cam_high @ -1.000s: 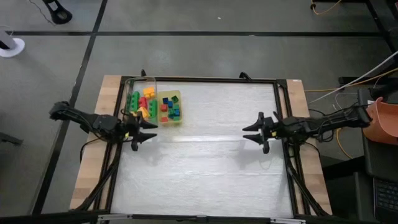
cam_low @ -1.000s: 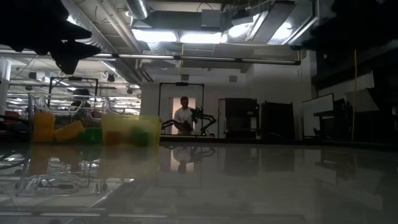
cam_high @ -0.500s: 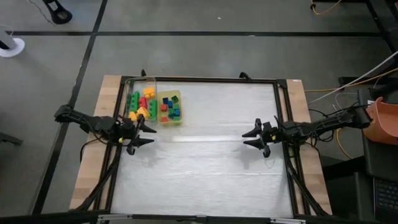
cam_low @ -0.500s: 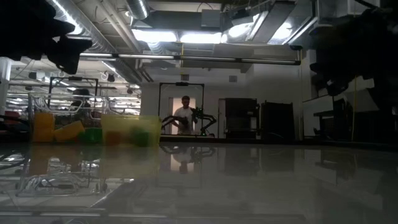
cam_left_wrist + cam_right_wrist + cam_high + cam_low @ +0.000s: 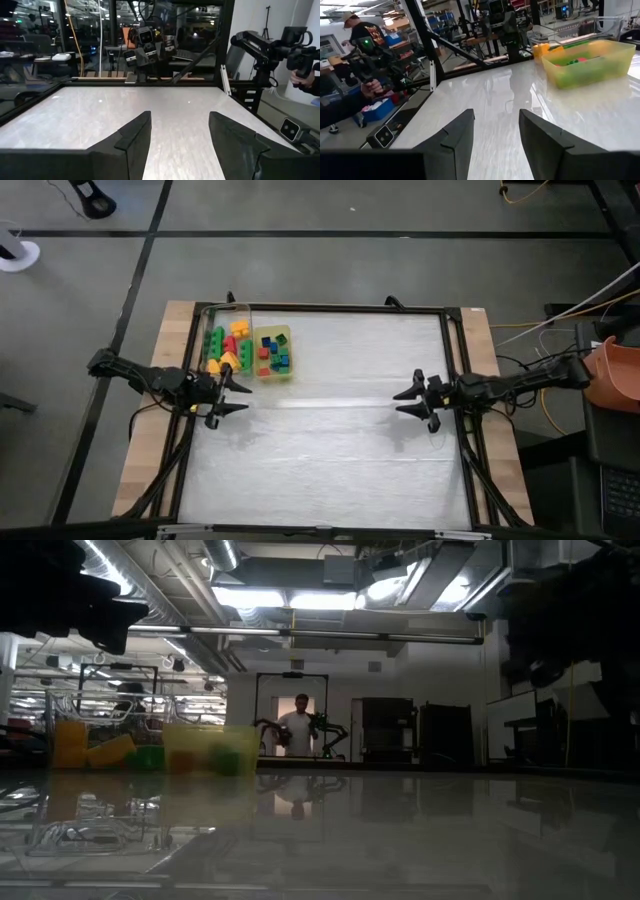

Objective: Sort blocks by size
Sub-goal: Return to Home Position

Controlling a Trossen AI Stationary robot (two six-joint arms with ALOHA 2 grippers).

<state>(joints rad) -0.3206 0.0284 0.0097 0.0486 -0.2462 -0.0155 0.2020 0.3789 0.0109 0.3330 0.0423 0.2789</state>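
Pulled back toward their table edges, left gripper [image 5: 241, 399] and right gripper [image 5: 399, 404] hang with fingers spread and empty, the blocks [image 5: 214, 342] lying in the clear container [image 5: 228, 305] and yellow tray [image 5: 273, 377] just beside the left arm's fingers, well apart from the right.

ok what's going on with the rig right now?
Nothing is being handled. The left arm hovers near the clear container and the right arm over the right side of the table. Both sets of jaws are open and empty. Every block in view is put away: longer bricks in that container, small cubes in the yellow tray beside it. Sorting looks done.
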